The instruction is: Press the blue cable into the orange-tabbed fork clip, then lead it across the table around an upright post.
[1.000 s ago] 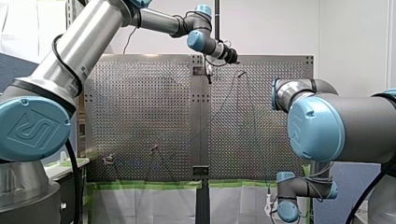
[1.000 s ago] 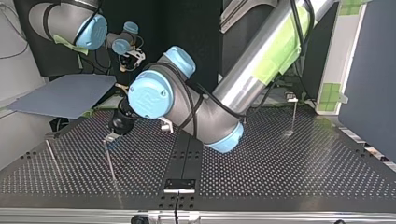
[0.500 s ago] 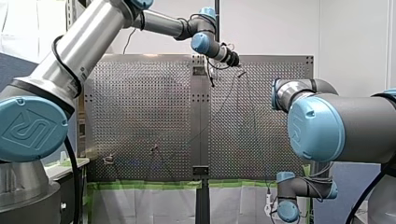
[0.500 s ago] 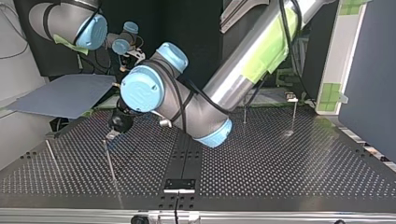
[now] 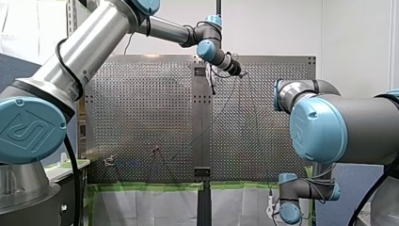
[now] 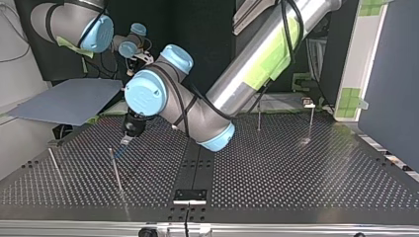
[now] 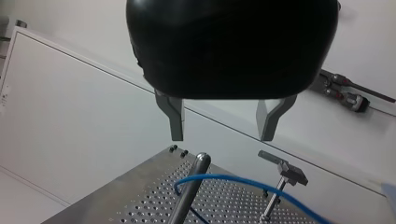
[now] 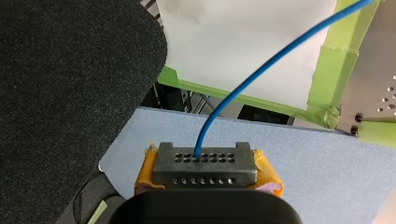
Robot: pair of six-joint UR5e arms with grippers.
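Front-view table (image 5: 141, 108), left claw (image 5: 239, 71) further right

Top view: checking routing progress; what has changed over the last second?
My left arm swung toward the view's left, uncovering a far post; its tool turned more upright, its tip now apart from the top of the near post. My right arm, the posts and the table stayed put.

light: bright, even | glare: perforated table (image 5: 141, 108) sheen | shadows: soft
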